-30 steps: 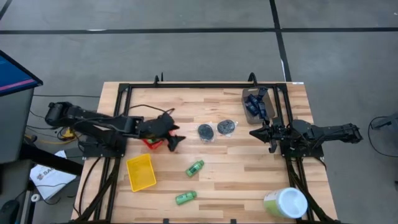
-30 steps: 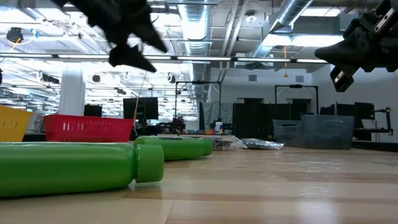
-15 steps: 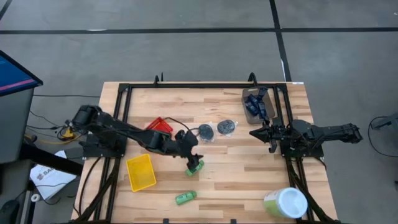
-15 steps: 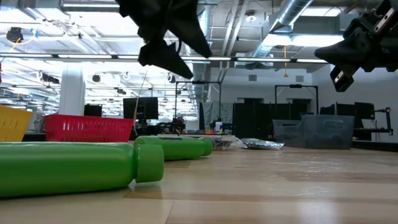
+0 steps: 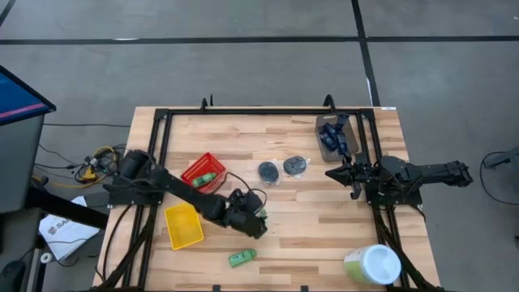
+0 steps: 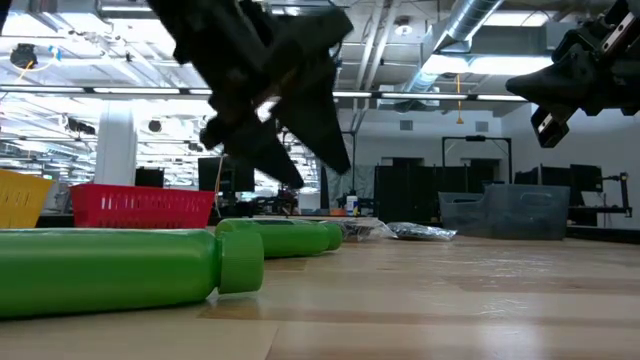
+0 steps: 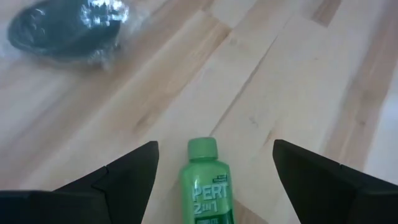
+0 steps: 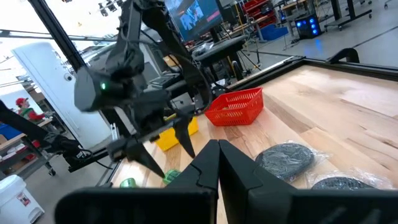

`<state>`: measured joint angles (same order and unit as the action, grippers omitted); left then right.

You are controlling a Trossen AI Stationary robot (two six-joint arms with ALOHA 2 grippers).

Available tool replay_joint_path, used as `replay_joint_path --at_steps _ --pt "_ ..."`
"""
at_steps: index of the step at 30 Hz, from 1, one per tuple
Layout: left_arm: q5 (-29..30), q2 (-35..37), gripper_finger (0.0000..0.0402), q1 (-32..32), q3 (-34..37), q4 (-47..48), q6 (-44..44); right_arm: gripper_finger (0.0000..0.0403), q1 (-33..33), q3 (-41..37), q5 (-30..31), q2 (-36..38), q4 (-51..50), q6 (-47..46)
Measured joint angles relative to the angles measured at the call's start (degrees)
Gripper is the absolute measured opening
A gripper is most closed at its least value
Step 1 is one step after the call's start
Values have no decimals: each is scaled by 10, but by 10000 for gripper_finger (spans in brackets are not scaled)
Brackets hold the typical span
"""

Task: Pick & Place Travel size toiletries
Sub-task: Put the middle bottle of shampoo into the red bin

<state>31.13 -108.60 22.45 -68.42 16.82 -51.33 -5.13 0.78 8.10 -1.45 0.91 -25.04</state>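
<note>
currently, left gripper (image 5: 258, 221) over green bottle (image 7: 204, 184), jaws apart, nothing held.
right gripper (image 5: 331, 173) waits at 3 o'clock of the counter (image 5: 324, 227), jaws together.

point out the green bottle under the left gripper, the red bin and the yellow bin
green bottle (image 7: 206, 186), left wrist view, on its label
red bin (image 5: 203, 172), high view, on its rim
yellow bin (image 5: 183, 225), high view, on its floor

My left claw (image 5: 258, 224) hangs over a bottle (image 7: 204, 186) mid-surface (image 5: 324, 235); two discs (image 5: 281, 169) lie at one o'clock, another bottle (image 5: 242, 258) at six, bins (image 5: 195, 199) at nine.
</note>
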Motion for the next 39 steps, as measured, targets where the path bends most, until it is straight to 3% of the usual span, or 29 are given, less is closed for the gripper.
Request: replay_joint_path --at_steps 14,28,39 --pt "9 -87 302 14 -1 -15 -30 0 0 0 0 0 0 0" --pt "-12 -77 165 10 1 -12 -31 0 0 0 0 0 0 0" --pt "-14 -30 178 -17 1 -2 -26 0 0 0 0 0 0 0"
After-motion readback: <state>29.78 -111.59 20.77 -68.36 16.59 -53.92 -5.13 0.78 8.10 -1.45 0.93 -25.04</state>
